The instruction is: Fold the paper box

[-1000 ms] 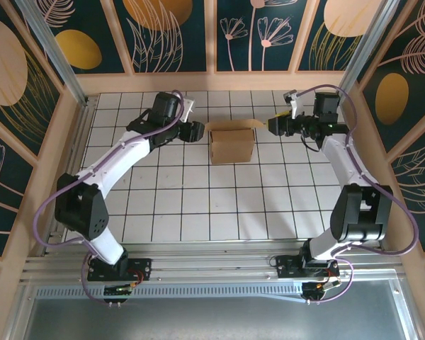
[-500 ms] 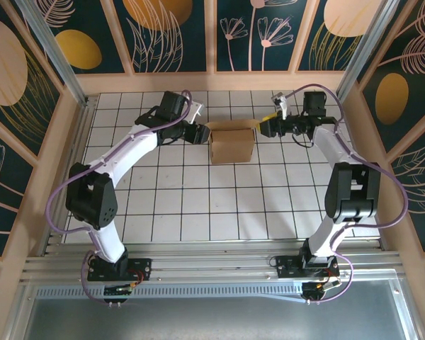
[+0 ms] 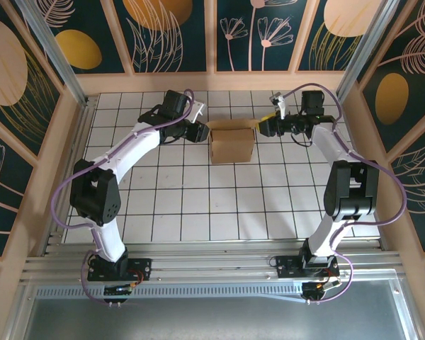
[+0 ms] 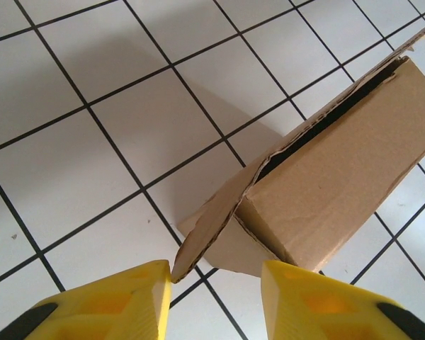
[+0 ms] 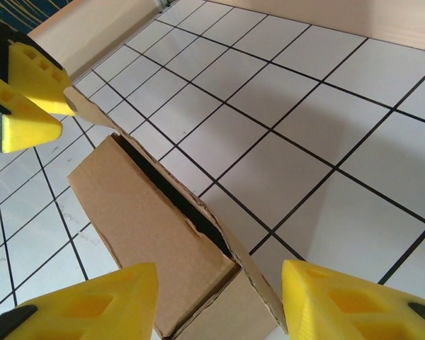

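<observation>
The paper box (image 3: pixel 231 144) is plain brown cardboard and stands on the white tiled table (image 3: pixel 198 205) at the back middle, its top slit ajar. My left gripper (image 3: pixel 198 133) is at its left end. In the left wrist view the left gripper (image 4: pixel 216 273) is open, and the corner of a loose side flap (image 4: pixel 212 227) of the box (image 4: pixel 340 163) touches the tip of one of its yellow fingers (image 4: pixel 106 301). My right gripper (image 3: pixel 262 127) is at the right end. In the right wrist view the right gripper (image 5: pixel 219 283) is open, and its jaws straddle the corner of the box (image 5: pixel 149 219) and a side flap (image 5: pixel 259 287) without pressing.
A wooden ledge (image 3: pixel 212 81) and painted panels close in the table at the back and sides. An aluminium rail (image 3: pixel 212 269) runs along the near edge by the arm bases. The left gripper's yellow fingers (image 5: pixel 28 85) show at the top left of the right wrist view.
Both grippers have moved in toward the box's ends. The left jaws have narrowed around the flap's corner. The box has stayed in place.
</observation>
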